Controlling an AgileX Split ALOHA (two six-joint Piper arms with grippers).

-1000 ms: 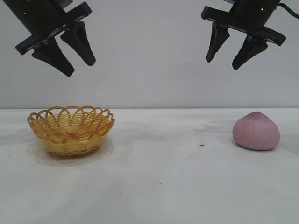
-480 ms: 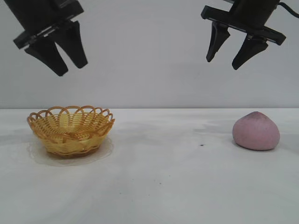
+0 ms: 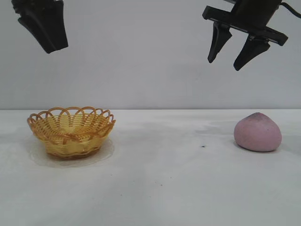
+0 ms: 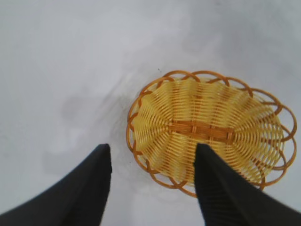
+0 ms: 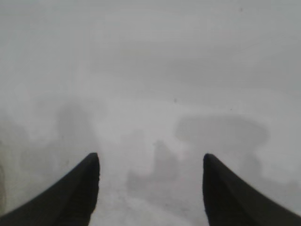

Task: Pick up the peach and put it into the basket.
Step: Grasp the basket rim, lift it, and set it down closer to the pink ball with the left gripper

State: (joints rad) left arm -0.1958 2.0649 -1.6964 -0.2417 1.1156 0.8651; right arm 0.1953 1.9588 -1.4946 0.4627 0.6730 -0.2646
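The dusty-pink peach [image 3: 257, 133] rests on the white table at the right, its darker tip pointing up. The orange-yellow wicker basket [image 3: 70, 141] stands at the left with nothing in it. My left gripper [image 3: 56, 48] hangs high above and left of the basket; in the left wrist view it [image 4: 153, 148] is open over the basket [image 4: 207, 108] with nothing between its fingers. My right gripper [image 3: 223, 65] hangs open high above the table, a little left of the peach. The right wrist view shows this gripper [image 5: 151, 155] over bare table, and the peach is out of that view.
The white table [image 3: 164, 179] stretches between basket and peach with only a small dark speck [image 3: 203, 146] on it. A plain grey wall stands behind.
My left gripper has shifted left, turning so its fingers overlap in the exterior view, and the fingers have drawn closer. The right gripper, peach and basket have not moved.
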